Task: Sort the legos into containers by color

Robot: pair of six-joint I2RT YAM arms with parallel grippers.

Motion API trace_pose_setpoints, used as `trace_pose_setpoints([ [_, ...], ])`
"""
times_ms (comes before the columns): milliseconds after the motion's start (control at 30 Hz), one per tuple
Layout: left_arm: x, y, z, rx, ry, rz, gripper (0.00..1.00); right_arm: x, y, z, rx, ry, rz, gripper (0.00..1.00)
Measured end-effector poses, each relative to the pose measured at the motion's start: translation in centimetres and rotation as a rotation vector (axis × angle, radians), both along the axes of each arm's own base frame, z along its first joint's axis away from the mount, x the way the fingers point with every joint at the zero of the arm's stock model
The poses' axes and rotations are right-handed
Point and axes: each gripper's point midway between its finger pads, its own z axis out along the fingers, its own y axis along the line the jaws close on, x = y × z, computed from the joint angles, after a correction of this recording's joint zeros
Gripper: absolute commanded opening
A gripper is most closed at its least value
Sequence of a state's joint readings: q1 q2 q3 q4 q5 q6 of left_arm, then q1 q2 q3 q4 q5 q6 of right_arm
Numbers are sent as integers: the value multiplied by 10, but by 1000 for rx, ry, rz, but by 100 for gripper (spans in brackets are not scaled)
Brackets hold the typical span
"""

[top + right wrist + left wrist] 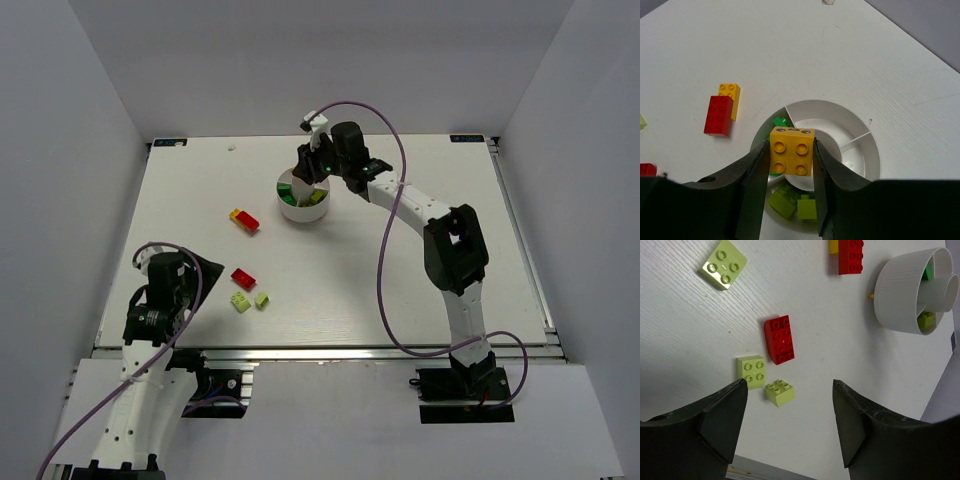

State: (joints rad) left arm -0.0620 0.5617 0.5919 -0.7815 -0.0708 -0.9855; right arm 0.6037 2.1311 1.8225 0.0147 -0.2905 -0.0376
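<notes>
Snugly in brick-wide right pincer (790, 150), one yellow lego (792, 158) above the dish (840, 107)

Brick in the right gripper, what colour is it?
Orange-yellow; the brick shows best in the right wrist view, clamped by the right gripper.

**Right arm reaching far, left arm folded near**

Your right arm (420, 210) stretches up toward the far middle, wrist bent downward. The right fingers (752, 185) are clamped on an orange-yellow lego (791, 157). Your left arm (150, 320) sits folded at the near left corner. The left fingers (722, 415) are spread wide, holding nothing.
</notes>
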Motion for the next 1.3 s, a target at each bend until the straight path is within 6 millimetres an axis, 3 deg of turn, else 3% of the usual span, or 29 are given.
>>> trace_pose_setpoints([
  [200,0,0,-8,1,25,-1,78,0,-1,-2,-12,-10,5,29],
  [467,3,-1,-8,0,23,-3,78,-1,-3,-14,-37,3,6,41],
  [633,3,-1,-8,0,21,-3,78,0,-4,-14,-43,-5,2,60],
  [867,3,-1,-7,0,14,-3,78,1,-5,-16,-50,-12,2,71],
  [933,3,-1,-7,0,16,-3,76,-2,-4,-16,-53,-16,24,87],
  [967,3,-1,-7,0,16,-3,73,-4,-2,-16,-56,-23,50,90],
  [1100,2,0,-7,1,18,1,39,-33,-1,-13,-73,-92,242,89],
  [1233,2,0,-6,-5,10,6,14,-95,-9,3,-39,-154,499,88],
  [1300,2,0,-6,-7,12,6,9,-122,-11,16,-12,-193,602,75],
])
